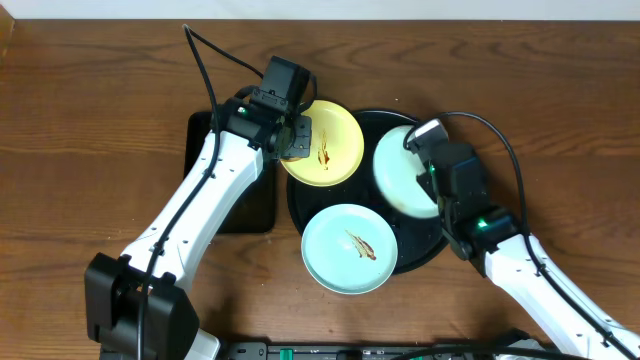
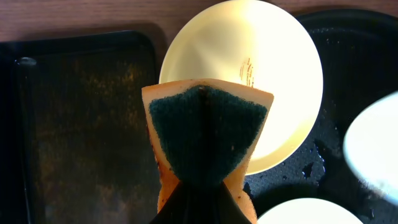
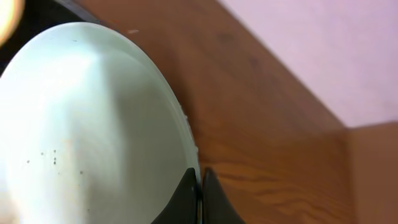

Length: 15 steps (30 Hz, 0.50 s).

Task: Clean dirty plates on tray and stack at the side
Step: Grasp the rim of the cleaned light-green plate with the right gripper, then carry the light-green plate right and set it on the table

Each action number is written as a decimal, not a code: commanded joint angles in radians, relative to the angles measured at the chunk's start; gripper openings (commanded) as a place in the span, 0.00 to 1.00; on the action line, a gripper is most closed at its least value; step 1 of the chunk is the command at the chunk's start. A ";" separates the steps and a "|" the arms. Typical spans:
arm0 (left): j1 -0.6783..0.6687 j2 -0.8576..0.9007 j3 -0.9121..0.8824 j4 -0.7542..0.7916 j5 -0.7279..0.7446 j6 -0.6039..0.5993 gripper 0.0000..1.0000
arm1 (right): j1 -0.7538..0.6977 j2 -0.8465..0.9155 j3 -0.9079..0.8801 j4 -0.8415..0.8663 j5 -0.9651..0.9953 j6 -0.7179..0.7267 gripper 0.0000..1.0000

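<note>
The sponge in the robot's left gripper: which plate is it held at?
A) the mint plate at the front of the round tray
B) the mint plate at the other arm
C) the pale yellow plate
C: in the overhead view the left gripper sits at the edge of the pale yellow plate, and in the left wrist view the sponge overlaps that plate's rim.

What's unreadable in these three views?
1. Left wrist: left claw fingertips, buried behind the sponge.
2. Overhead: rectangular tray, largely under the left arm.
3. Right wrist: held mint plate in the right claw, cut off left and bottom.
4. Left wrist: front mint plate, cut by the bottom edge.
</note>
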 commanded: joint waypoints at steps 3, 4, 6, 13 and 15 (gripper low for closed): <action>0.003 -0.019 -0.002 0.000 -0.002 -0.010 0.08 | 0.024 -0.015 0.009 0.024 0.173 0.039 0.01; 0.003 -0.019 -0.002 0.000 -0.002 -0.010 0.08 | 0.018 -0.015 0.009 0.026 0.195 0.084 0.01; 0.003 -0.019 -0.002 0.000 -0.002 -0.010 0.08 | 0.000 -0.015 0.009 0.023 0.201 0.148 0.01; 0.003 -0.019 -0.002 0.000 -0.002 -0.010 0.08 | -0.114 -0.016 0.010 0.023 0.199 0.327 0.01; 0.003 -0.019 -0.002 0.000 -0.002 -0.010 0.08 | -0.167 -0.016 0.010 0.023 0.178 0.358 0.01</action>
